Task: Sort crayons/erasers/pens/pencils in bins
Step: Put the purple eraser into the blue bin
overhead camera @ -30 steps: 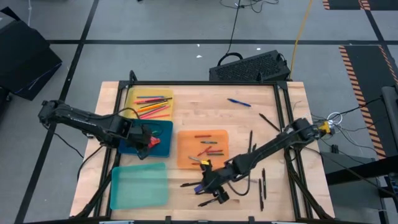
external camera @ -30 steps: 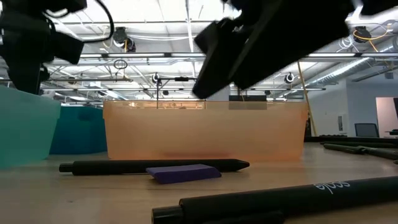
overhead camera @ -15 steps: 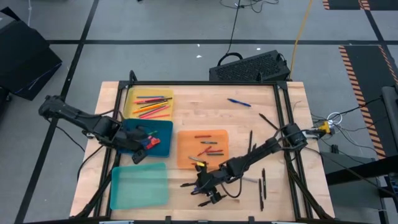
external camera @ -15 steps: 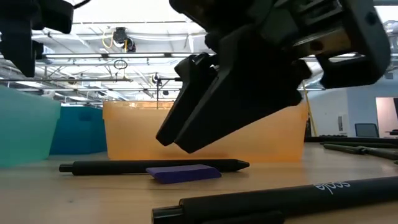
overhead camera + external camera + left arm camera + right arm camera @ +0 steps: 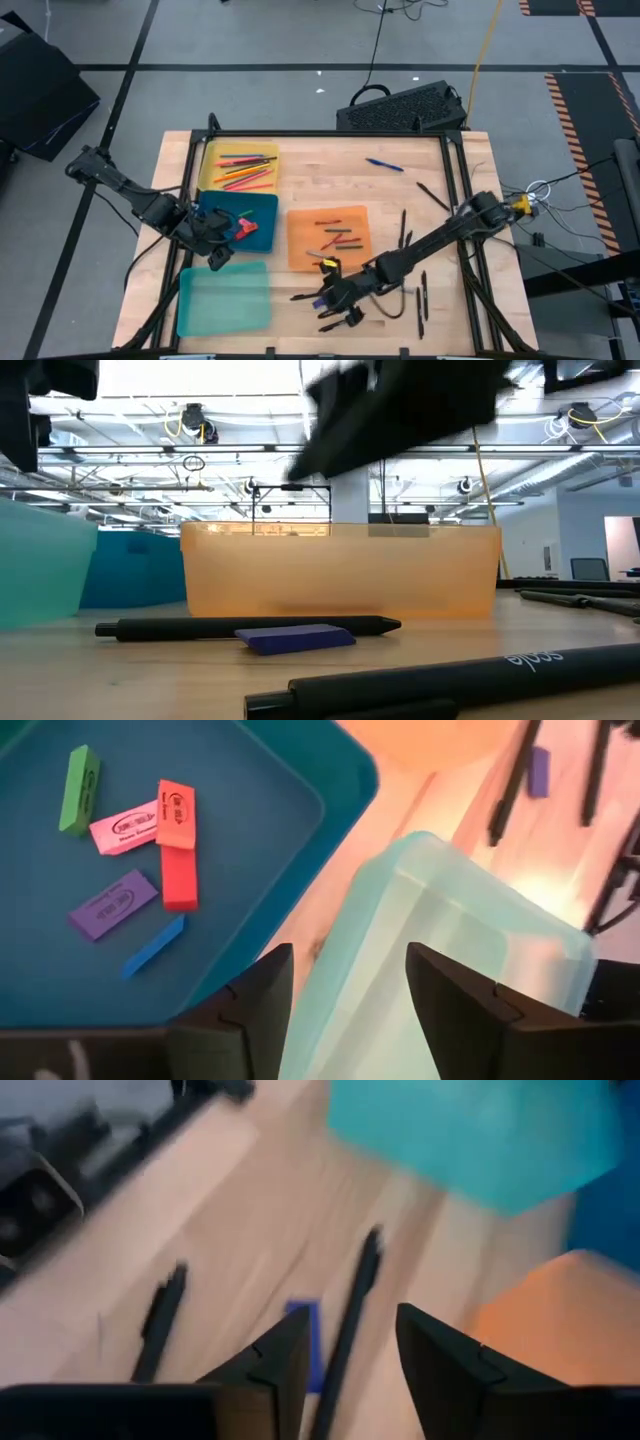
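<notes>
Left of centre in the high view, the left gripper (image 5: 215, 253) hangs with fingers spread and empty over the gap between the dark blue bin (image 5: 262, 206), holding erasers (image 5: 176, 845), and the teal bin (image 5: 222, 297). Lower middle, the right gripper (image 5: 335, 297) hovers with fingers parted, holding nothing, above a black pen (image 5: 250, 626) and a purple eraser (image 5: 296, 638) beside the orange bin (image 5: 340, 572).

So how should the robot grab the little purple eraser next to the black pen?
Probably from straight above. The eraser lies flat on the table, so its top is too broad to pinch. Grip it across the narrow width, on the two long sides. The pen lies right behind it, so the fingers must slip between the two. The right gripper hangs open above it.
</notes>
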`<state>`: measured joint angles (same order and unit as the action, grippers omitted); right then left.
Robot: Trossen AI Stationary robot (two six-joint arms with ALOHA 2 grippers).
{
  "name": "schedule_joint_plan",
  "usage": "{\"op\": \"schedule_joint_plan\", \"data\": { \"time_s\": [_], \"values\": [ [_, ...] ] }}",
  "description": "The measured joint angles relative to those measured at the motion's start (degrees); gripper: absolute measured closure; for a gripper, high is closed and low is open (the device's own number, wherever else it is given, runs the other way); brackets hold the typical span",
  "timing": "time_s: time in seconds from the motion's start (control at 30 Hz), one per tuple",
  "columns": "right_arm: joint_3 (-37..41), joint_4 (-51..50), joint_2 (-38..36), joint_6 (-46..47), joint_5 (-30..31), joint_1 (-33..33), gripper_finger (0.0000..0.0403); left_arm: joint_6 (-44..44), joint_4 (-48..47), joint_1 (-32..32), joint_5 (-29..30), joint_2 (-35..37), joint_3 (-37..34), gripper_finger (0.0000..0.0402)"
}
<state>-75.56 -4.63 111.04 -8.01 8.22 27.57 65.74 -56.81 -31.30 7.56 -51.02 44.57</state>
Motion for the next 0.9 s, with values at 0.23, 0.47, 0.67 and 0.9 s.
{"op": "schedule_joint_plan", "data": {
  "time_s": [0.23, 0.47, 0.67, 0.9],
  "values": [
    [-1.4, -0.5, -2.8, 1.3, 0.2, 1.0, 0.0228, 0.5, 0.1, 0.0, 1.5, 0.1, 3.8, 0.0204],
    [-12.8, -3.6, 8.4, -0.7, -2.7, 1.0, 0.0214, 0.7, 0.3, 0.0, 2.9, 0.1, 6.7, 0.0204],
    [-18.5, -15.5, 15.5, 1.7, -7.1, 0.1, 0.0214, 0.9, 2.2, 0.0, 2.2, 0.0, 6.7, 0.0204],
    [-17.5, -17.9, 15.5, 3.0, -8.4, -1.2, 0.0223, -0.2, 3.1, -1.3, 4.6, 0.0, 6.7, 0.0204]
  ]
}}
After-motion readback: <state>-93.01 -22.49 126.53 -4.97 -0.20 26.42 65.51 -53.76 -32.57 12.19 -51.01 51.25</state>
